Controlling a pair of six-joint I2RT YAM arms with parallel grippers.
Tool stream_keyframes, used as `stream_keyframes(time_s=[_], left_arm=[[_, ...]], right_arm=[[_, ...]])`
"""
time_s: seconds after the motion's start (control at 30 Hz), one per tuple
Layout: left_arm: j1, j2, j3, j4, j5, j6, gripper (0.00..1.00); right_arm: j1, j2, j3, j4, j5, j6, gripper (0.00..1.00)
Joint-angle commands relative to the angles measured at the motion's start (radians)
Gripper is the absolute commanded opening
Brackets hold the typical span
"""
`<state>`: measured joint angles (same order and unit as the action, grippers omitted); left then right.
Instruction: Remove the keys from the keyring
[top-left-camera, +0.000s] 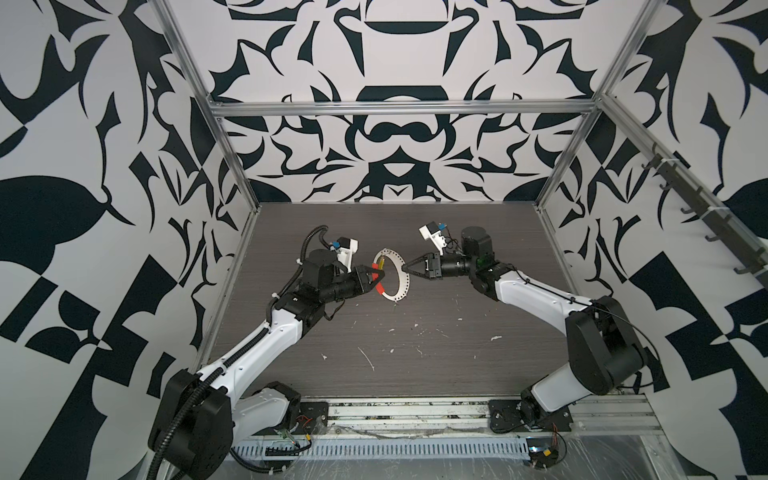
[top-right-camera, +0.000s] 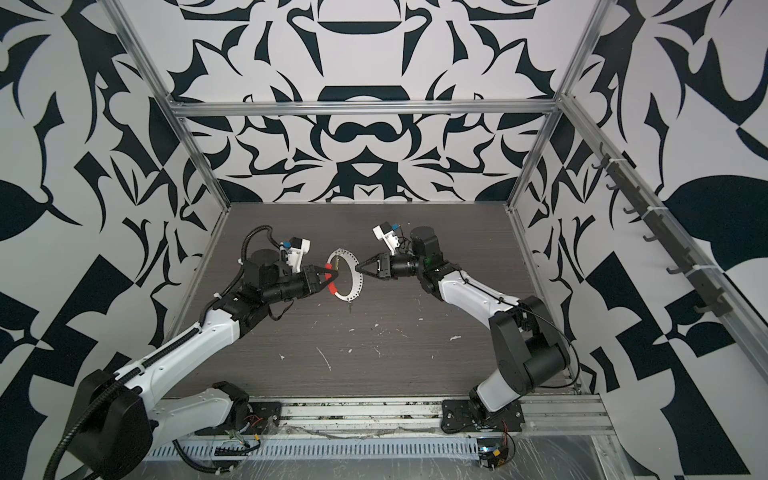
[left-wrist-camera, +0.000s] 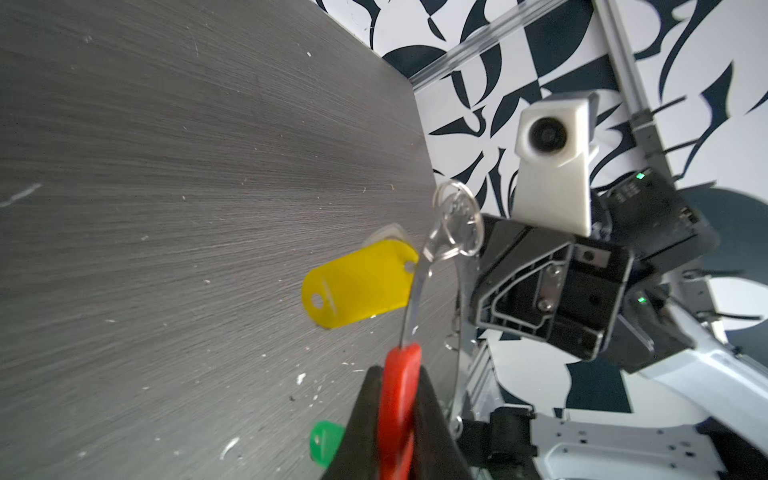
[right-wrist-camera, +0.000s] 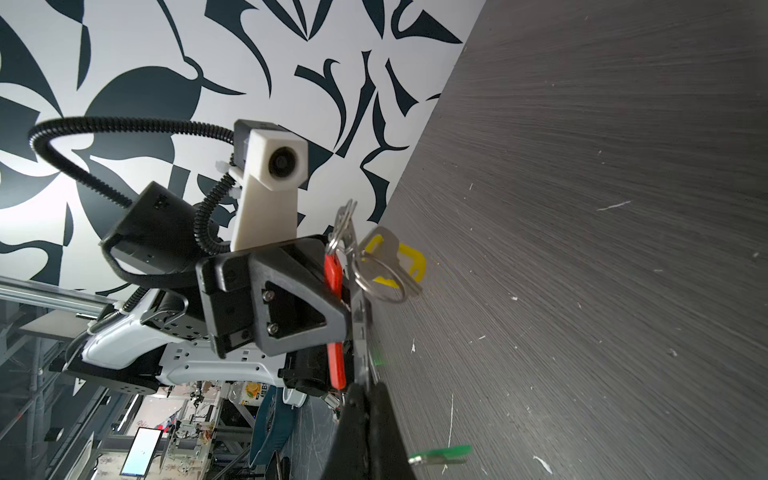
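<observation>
The keyring's pale perforated strip (top-left-camera: 402, 277) curls into a hoop held above the table between both arms. My left gripper (left-wrist-camera: 399, 374) is shut on its red end section (left-wrist-camera: 398, 399). My right gripper (right-wrist-camera: 365, 390) is shut on the pale strip's opposite side (right-wrist-camera: 360, 332). Small silver wire rings (left-wrist-camera: 457, 224) hang at the strip's top. The yellow key (left-wrist-camera: 359, 284) dangles from them, also in the right wrist view (right-wrist-camera: 411, 257). The green key (right-wrist-camera: 440, 455) hangs low under the hoop, and a part of it shows beside my left fingers (left-wrist-camera: 326, 442).
The dark wood-grain table (top-left-camera: 415, 353) carries scattered white flecks. Patterned walls and an aluminium frame (top-left-camera: 399, 109) enclose it on three sides. A rail of hooks (top-left-camera: 706, 208) runs along the right wall. The arm bases sit at the front edge.
</observation>
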<state>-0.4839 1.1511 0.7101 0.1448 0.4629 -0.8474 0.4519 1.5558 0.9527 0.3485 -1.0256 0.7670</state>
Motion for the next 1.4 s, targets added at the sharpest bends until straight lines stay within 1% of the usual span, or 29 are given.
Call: stream_keyframes(time_s=[0.0, 0.17, 0.23, 0.27, 0.37, 0.47, 0.53, 0.57, 0.67, 0.83, 1.0, 1.07, 1.23, 1.37], left_arm=[[0.001, -0.007, -0.021, 0.032, -0.07, -0.063, 0.0], [0.001, -0.027, -0.033, 0.068, -0.112, -0.11, 0.0], [0.001, -0.036, -0.037, 0.091, -0.121, -0.128, 0.0], [0.0, -0.043, -0.037, 0.094, -0.127, -0.134, 0.0], [0.0, -0.076, -0.038, 0.097, -0.163, -0.144, 0.0], [0.001, -0.114, -0.035, 0.114, -0.191, -0.147, 0.0], [0.0, -0.137, -0.03, 0.136, -0.217, -0.15, 0.0], [0.001, -0.146, -0.026, 0.14, -0.228, -0.151, 0.0], [0.001, -0.156, -0.006, 0.159, -0.24, -0.16, 0.0], [0.001, -0.153, 0.007, 0.193, -0.255, -0.196, 0.0], [0.001, -0.141, 0.005, 0.225, -0.248, -0.223, 0.0], [0.001, -0.136, 0.003, 0.234, -0.244, -0.226, 0.0], [0.001, -0.126, -0.015, 0.27, -0.249, -0.256, 0.0], [-0.001, -0.123, -0.014, 0.248, -0.268, -0.257, 0.0]], right_arm=[[-0.002, -0.032, 0.053, 0.027, 0.01, 0.012, 0.12], [-0.034, -0.075, 0.044, -0.006, 0.078, -0.003, 0.26], [-0.05, -0.097, 0.037, -0.042, 0.119, -0.026, 0.33], [-0.056, -0.11, 0.033, -0.057, 0.138, -0.037, 0.35], [-0.066, -0.179, -0.002, -0.102, 0.243, -0.1, 0.39], [-0.062, -0.267, -0.079, -0.058, 0.383, -0.117, 0.44], [-0.05, -0.328, -0.154, 0.04, 0.45, -0.12, 0.44], [-0.041, -0.356, -0.17, 0.043, 0.472, -0.137, 0.45], [-0.002, -0.425, -0.18, -0.018, 0.487, -0.226, 0.44], [0.102, -0.482, -0.189, -0.067, 0.56, -0.293, 0.43], [0.187, -0.479, -0.173, -0.108, 0.601, -0.362, 0.38], [0.212, -0.467, -0.169, -0.108, 0.61, -0.372, 0.37], [0.261, -0.426, -0.145, -0.114, 0.6, -0.397, 0.36], [0.302, -0.412, -0.13, -0.132, 0.655, -0.433, 0.34]])
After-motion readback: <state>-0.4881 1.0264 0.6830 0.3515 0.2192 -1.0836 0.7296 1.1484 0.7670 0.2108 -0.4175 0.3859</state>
